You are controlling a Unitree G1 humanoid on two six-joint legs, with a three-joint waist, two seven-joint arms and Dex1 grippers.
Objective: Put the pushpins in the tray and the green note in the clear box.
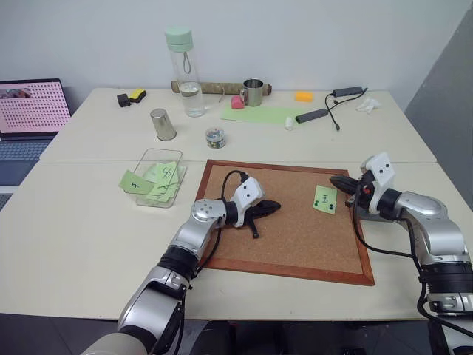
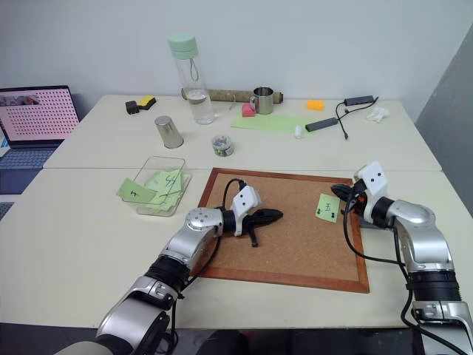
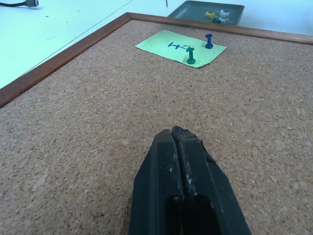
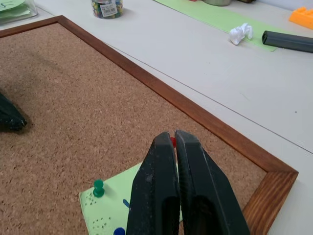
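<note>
Two pins in note: green pin, blue pin, holding the green note on the cork board's right side.
Right jaws: pinching the red pin, above the note's right edge; tray just right, nearest this arm.
Left jaws: pressed together, empty, mid-board.

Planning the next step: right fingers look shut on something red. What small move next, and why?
Probably swing the right gripper over the tray and release the red pushpin it pinches. A green pin and a blue pin hold the green note down.
</note>
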